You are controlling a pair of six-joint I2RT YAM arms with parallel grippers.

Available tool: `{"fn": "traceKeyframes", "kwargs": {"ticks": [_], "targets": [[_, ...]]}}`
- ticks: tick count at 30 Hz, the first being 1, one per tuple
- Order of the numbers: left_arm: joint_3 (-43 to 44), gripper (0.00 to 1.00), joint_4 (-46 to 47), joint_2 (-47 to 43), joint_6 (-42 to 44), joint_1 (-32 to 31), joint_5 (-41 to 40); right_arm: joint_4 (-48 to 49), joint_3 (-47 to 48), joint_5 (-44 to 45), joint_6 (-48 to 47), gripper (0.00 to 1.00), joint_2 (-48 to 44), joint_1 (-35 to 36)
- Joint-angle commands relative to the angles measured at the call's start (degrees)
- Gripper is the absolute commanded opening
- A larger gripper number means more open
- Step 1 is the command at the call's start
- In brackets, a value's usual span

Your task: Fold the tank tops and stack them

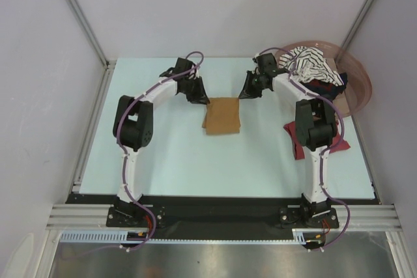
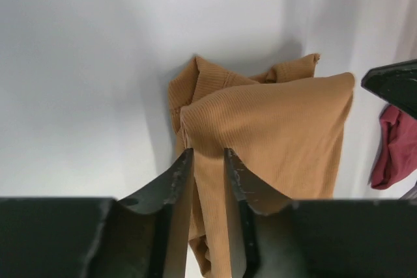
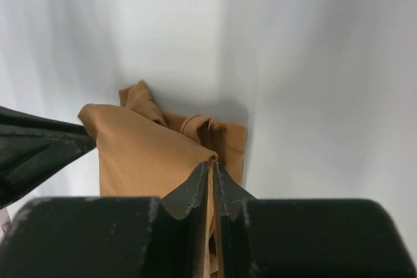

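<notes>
The mustard-brown tank top [image 1: 221,116] lies folded into a small rectangle at the table's middle. My left gripper [image 1: 203,100] is at its far left corner. In the left wrist view that gripper [image 2: 208,153] has its jaws a narrow gap apart, with the ribbed cloth [image 2: 280,128] loose between them. My right gripper [image 1: 245,94] is at the far right corner. In the right wrist view it [image 3: 212,164] pinches a thin edge of the cloth [image 3: 143,154]. A dark red tank top [image 1: 296,142] lies crumpled under the right arm. The striped one [image 1: 313,63] and a black one [image 1: 324,86] are in the basket.
The pinkish-brown oval basket [image 1: 359,86] stands at the far right corner, tilted against the wall. Grey walls and metal posts close the table on three sides. The right arm's elbow [image 1: 317,122] hangs over the dark red garment.
</notes>
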Motion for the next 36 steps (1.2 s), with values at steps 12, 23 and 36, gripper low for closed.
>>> {"fn": "traceKeyframes", "kwargs": {"ticks": [12,23,36], "targets": [[-4.66,0.63,2.84,-10.72,0.76,0.50,-4.97,8.54,-8.40,-2.02,1.61,0.35,-9.58,-0.89],[-8.39,0.55,10.75,-14.97,0.24,-1.43,7.05,31.92,-32.23,-25.65,9.69,0.08,-20.93,4.02],[2.60,0.50,14.97,4.53,-5.83,-2.48,15.33,63.28,-37.25,-35.33,26.91,0.00,-0.91,7.20]]}}
